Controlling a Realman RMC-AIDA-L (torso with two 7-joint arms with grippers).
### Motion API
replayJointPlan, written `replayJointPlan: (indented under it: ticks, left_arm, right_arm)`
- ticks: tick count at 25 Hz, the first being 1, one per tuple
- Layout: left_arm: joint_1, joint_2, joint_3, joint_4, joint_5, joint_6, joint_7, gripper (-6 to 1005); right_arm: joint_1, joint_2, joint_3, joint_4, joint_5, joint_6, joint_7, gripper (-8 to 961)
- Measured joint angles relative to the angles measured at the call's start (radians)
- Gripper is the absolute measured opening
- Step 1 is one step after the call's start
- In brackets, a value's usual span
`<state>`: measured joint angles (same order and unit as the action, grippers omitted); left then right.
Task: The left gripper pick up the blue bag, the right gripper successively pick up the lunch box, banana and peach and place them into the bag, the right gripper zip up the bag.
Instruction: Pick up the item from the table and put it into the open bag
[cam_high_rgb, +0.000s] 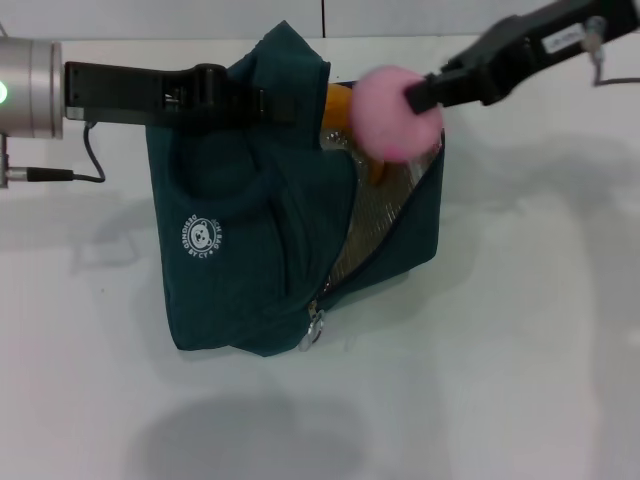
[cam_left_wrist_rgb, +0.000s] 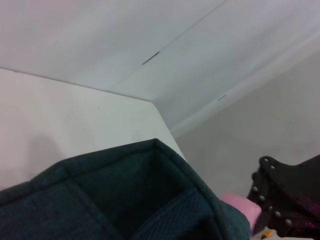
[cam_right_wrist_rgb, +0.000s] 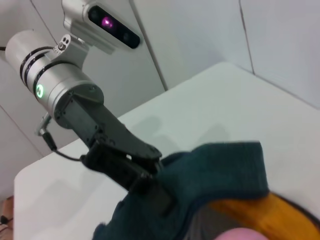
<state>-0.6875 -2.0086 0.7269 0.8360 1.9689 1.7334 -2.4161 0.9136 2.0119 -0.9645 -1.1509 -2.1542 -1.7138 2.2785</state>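
Near edge of white worktop (cam_high_rgb: 500, 400) bare, lots of free room front and right. Zip pull (cam_high_rgb: 316, 328) hangs at low end of blue bag (cam_high_rgb: 240, 250), approx mid-worktop; silver lining shows thru open mouth on bag's right side. Peach (cam_high_rgb: 397, 113) sits over the mouth's far end, pinched in right gripper (cam_high_rgb: 420, 95), jaws closed narrow on it, arm coming in from far right corner. Banana (cam_high_rgb: 343, 108) inside bag, just beside peach. Left gripper (cam_high_rgb: 262, 105) clamps bag's top far edge, arm reaching from left edge. Far edge meets wall (cam_high_rgb: 150, 18).
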Motion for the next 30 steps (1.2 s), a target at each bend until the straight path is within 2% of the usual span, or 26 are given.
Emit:
replayJointPlan:
  ticks: [5,12,29,30]
  left_arm:
    - [0.002,-0.001,-0.001,0.0,-0.001,0.0,0.0,79]
    - [0.003,-0.001,-0.001,0.0,-0.001,0.0,0.004,80]
    - [0.003,-0.001,-0.001,0.0,-0.001,0.0,0.011,81]
    - [0.003,-0.001,-0.001,0.0,-0.001,0.0,0.011,81]
  right_arm:
    - [-0.007,0.002,-0.105,0.007,0.036,0.112,-0.011,50]
    - [-0.005,0.006,-0.173,0.038,0.074,0.176,-0.044,77]
    - [-0.007,0.006,-0.19,0.052,0.112,0.187,-0.083,143]
    - [-0.008,0.006,-0.19,0.053,0.115,0.188,-0.085,184]
